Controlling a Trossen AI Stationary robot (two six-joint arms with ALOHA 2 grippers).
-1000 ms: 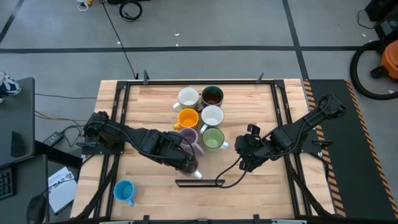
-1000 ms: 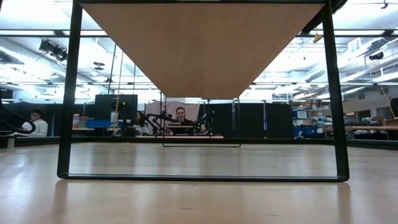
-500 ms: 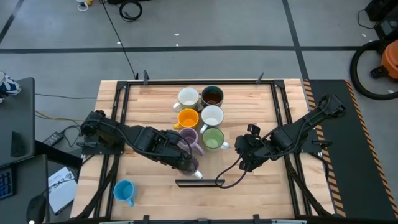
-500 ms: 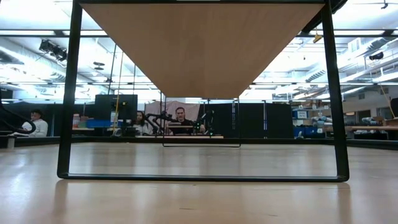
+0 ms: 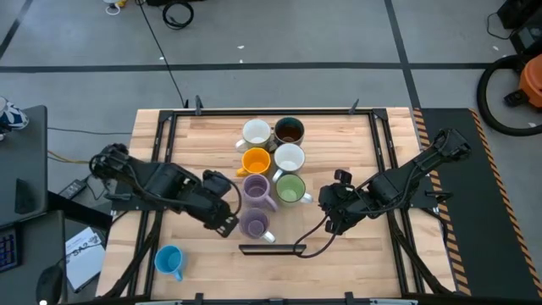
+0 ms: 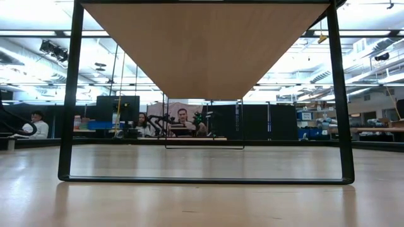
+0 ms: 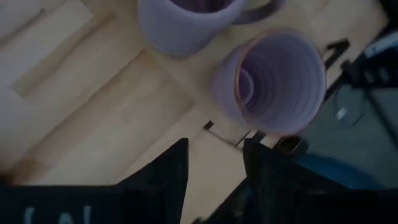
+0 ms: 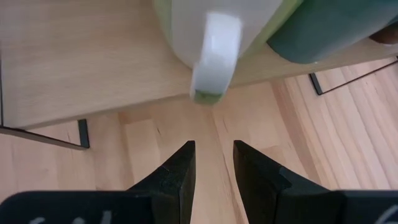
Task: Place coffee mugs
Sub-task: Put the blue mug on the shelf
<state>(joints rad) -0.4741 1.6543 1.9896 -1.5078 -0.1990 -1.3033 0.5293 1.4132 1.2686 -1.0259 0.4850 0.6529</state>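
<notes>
1. The left claw sits just beside the nearer lavender mug, fingers spread and holding nothing.
2. The right claw waits near the green mug, fingers slightly apart and empty.
3. Seven mugs stand grouped at mid-table: two white, dark grey, orange, green, two lavender. The light blue mug is well apart at the near-left corner, probably the last to place.
4. A second ago the left claw was over that lavender mug; it has since drawn back leftward, leaving the mug standing.
</notes>
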